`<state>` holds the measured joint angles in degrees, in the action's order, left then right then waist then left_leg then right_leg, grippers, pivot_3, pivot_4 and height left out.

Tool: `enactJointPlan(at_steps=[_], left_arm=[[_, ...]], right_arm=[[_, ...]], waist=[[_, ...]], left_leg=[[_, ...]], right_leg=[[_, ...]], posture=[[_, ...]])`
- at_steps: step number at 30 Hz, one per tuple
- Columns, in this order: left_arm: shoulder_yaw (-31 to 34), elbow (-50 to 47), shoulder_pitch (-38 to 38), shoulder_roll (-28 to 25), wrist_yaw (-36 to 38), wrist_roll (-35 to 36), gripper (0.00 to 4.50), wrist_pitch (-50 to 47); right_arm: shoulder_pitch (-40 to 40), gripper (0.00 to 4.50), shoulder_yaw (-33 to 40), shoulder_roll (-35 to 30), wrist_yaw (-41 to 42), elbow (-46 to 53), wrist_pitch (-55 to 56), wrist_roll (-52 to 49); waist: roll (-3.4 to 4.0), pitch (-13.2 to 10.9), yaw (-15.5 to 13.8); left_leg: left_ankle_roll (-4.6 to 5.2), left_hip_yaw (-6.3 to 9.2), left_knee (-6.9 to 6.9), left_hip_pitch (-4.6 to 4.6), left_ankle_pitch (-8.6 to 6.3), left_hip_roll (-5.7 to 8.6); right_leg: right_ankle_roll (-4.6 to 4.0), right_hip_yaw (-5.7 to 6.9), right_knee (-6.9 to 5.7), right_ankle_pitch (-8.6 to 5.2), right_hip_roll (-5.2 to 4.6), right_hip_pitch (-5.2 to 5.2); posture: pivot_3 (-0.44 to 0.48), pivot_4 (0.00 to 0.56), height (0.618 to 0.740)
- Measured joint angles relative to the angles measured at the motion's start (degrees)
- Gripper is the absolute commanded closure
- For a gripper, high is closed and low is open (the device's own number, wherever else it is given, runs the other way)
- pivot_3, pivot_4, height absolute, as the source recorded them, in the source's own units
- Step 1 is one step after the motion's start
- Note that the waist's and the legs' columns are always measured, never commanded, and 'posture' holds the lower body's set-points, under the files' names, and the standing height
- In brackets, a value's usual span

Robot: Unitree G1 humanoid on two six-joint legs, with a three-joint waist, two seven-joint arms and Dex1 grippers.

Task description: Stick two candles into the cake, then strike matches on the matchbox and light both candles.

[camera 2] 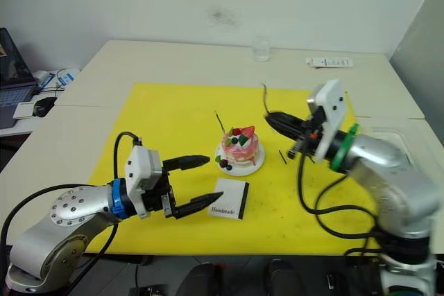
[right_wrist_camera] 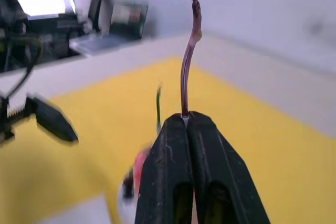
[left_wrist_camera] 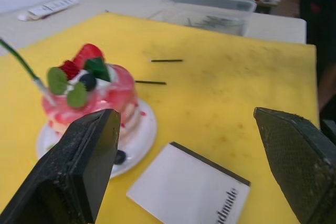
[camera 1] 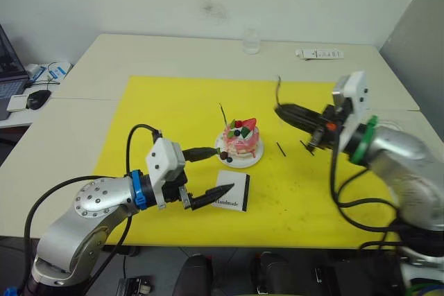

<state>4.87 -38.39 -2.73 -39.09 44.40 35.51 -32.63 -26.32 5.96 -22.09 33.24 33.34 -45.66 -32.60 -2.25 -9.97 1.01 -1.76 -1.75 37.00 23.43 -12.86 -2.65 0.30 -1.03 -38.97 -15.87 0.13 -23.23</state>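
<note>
Yellow mat [camera 1: 166, 109]: covers the middle of the pale table [camera 1: 139, 50]; every task item I list except the candle in my right gripper sits on it.
Cake [camera 1: 241, 138]: pink and white, on a small white plate [camera 1: 254, 159], near the mat's centre; strawberry, dark berries and green leaf on top.
Candle in cake [camera 1: 223, 116]: one thin stick stands tilted out of the cake's far-left top.
Candle in hand [camera 1: 278, 90]: a second thin, curved stick rises from my right gripper's tips, held in the air to the right of the cake.
Right gripper [camera 1: 283, 111]: fingers pressed together, pinching the base of that candle; it hangs above the mat, apart from the cake.
Left gripper [camera 1: 221, 170]: fingers spread wide, nothing between them; one tip is beside the plate's left rim, the other over the matchbox's left edge.
Matchbox [camera 1: 232, 192]: flat white box printed "Handmade", lying just near of the plate, black strip along its right edge.
Matches [camera 1: 281, 149]: two short dark sticks lie on the mat right of the plate, apart from each other.
Glass [camera 1: 251, 41]: clear, at the table's far edge.
Remote control [camera 1: 319, 54]: white, far right on the table.
Laptop and mouse [camera 1: 36, 98]: on a side desk at the far left.
</note>
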Motion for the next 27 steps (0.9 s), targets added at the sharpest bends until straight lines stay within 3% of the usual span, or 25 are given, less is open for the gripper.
enactJointPlan(at_steps=[5, 12, 27], left_arm=[[0.3, 1.51, -0.17, 1.99, -2.16, 0.5, 0.0, 0.01], [0.78, 3.2, -3.24, 3.06, -1.98, 2.3, 0.0, 0.52], [0.91, 5.09, -5.39, 0.49, 1.34, 3.33, 0.0, 0.51]], right_arm=[[3.74, 4.47, -6.49, 7.21, -0.78, -8.33, 18.38, 8.43], [6.64, 4.47, -10.26, 9.95, 0.65, -19.15, 33.62, 14.17], [7.46, 4.47, -11.85, 13.31, 0.71, -29.38, 43.03, 16.37]], waist=[[0.0, 0.0, -0.01], [0.0, 0.0, 0.05], [0.02, 0.0, 0.47]], left_leg=[[0.0, -0.02, 0.01, -0.01, 0.0, 0.03], [0.01, 0.05, 0.01, -0.1, 0.0, -0.06], [0.01, 0.05, -0.01, -0.1, 0.0, -0.09]], right_leg=[[-0.01, 0.01, -0.03, 0.01, -0.07, 0.01], [-0.08, 0.04, -0.12, 0.05, -0.04, 0.03], [-0.08, 0.02, -0.11, 0.05, -0.07, 0.03]], posture=[[0.0, 0.15, 0.74], [0.0, 0.15, 0.74], [0.0, 0.15, 0.74]])
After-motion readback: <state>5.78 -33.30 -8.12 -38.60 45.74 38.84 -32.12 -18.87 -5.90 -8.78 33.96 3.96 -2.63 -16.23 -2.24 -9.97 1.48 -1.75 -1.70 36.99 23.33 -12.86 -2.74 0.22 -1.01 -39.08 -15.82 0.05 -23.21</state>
